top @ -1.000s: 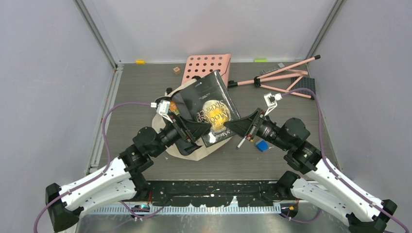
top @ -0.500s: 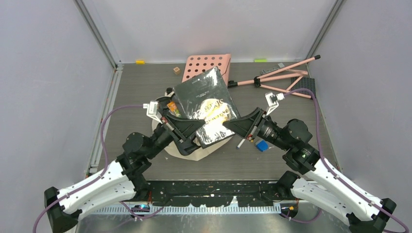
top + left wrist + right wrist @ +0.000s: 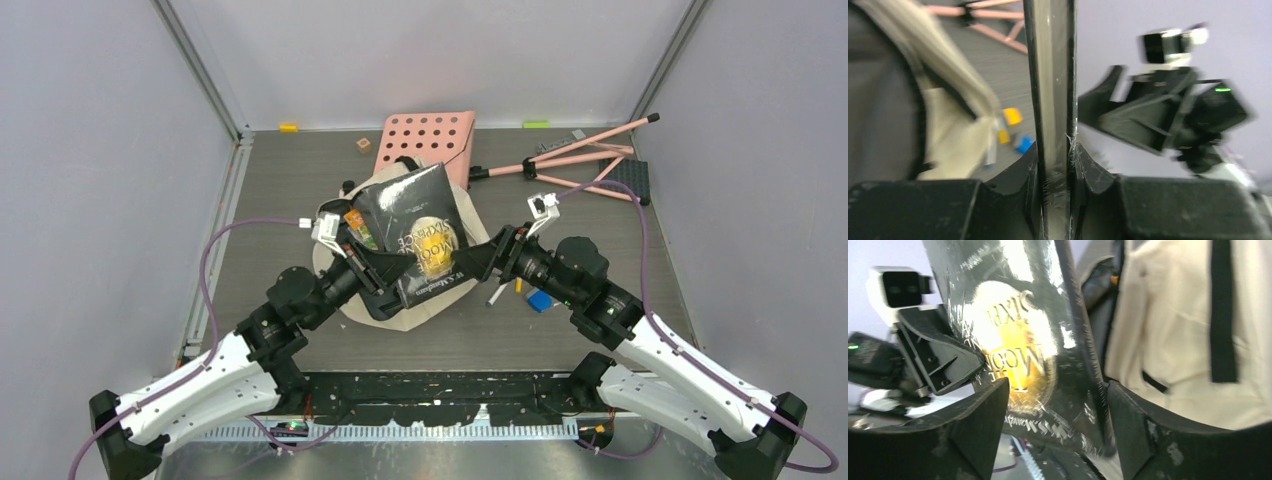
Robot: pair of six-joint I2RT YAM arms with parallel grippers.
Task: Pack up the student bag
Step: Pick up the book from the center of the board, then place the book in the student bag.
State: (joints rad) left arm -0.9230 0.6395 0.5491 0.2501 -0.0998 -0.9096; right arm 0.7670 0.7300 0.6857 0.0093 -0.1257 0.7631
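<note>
The student bag [image 3: 402, 318] is a cream backpack with black trim, lying open at the table's middle, mostly under a book. The book [image 3: 415, 230] is black and glossy with a gold moon on its cover, tilted over the bag's opening. My left gripper [image 3: 395, 268] is shut on the book's lower left edge; in the left wrist view the book's edge [image 3: 1050, 75] runs straight up between the fingers [image 3: 1054, 165]. My right gripper [image 3: 480, 262] stands open at the book's right edge. Its fingers straddle the book [image 3: 1013, 340] without pinching it, the bag [image 3: 1173, 330] beside them.
A pink perforated board [image 3: 425, 135] lies behind the bag and a pink tripod [image 3: 590, 160] at the back right. A blue block [image 3: 540, 300] and a pen [image 3: 497, 293] lie under the right arm. Small blocks [image 3: 289, 128] sit along the back edge. Orange items [image 3: 355, 225] show inside the bag.
The left gripper closed on the book's edge. The right gripper opened and let go of the book, which has tipped lower over the bag.
</note>
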